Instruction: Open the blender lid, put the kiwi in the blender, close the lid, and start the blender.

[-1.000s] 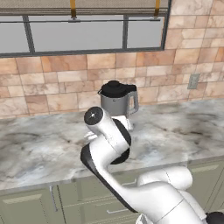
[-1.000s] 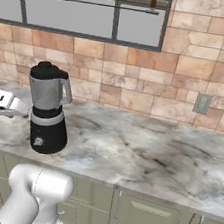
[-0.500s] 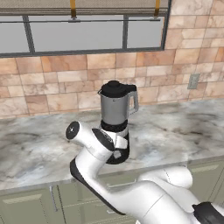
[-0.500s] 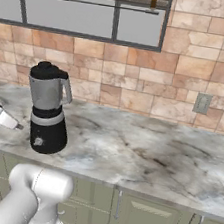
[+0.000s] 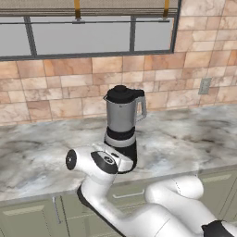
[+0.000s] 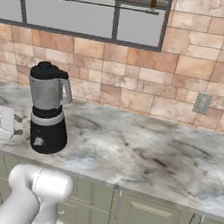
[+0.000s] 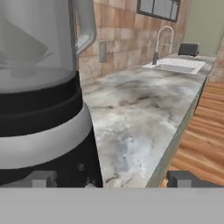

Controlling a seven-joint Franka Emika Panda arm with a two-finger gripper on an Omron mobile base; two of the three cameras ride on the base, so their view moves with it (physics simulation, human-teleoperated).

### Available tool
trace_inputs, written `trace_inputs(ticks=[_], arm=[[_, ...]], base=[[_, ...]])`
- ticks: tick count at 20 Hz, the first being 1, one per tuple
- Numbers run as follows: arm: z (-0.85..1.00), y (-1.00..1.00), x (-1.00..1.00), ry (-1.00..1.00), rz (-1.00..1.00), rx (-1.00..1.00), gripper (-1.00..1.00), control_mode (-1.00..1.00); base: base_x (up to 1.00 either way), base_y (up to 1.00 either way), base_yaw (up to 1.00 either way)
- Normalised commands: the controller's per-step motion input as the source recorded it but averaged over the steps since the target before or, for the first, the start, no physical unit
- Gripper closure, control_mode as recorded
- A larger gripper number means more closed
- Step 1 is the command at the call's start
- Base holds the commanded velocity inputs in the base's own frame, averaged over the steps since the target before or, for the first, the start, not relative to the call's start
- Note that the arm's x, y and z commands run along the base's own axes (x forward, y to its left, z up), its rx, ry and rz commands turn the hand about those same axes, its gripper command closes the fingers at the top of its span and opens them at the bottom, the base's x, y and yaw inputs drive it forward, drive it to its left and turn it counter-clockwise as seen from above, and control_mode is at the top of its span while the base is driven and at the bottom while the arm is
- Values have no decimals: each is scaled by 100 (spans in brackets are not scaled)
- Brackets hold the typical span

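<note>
Since rigid and light-looking, pinch blender lid [image 5: 121, 94] by raised knob; end effector [image 7: 111, 178] fingers wide apart, empty.

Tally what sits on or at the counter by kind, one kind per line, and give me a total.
Blender with its blender lid on: 1
Faucet at the sink: 1
Sink: 1
Dark boxy appliance beyond the sink: 1
Wall outlet above the counter: 1
Total: 5
</note>
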Motion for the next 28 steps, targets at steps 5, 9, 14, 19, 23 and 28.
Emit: trace_inputs(ticks=[5, 9, 14, 19, 23, 28], arm=[[-4, -41, 0, -23, -7, 0, -100, -100], [-49, -20, 0, -7, -4, 0, -100, -100], [-40, -10, 3, -3, -3, 0, -100, -100], [-11, 0, 16, -12, -1, 0, -100, -100], [-7, 0, 17, -15, 0, 0, -100, -100], [-20, 0, 20, -11, 0, 0, -100, -100]], base=[[0, 0, 0], [0, 0, 0], [0, 0, 0], [0, 0, 0], [0, 0, 0], [0, 0, 0]])
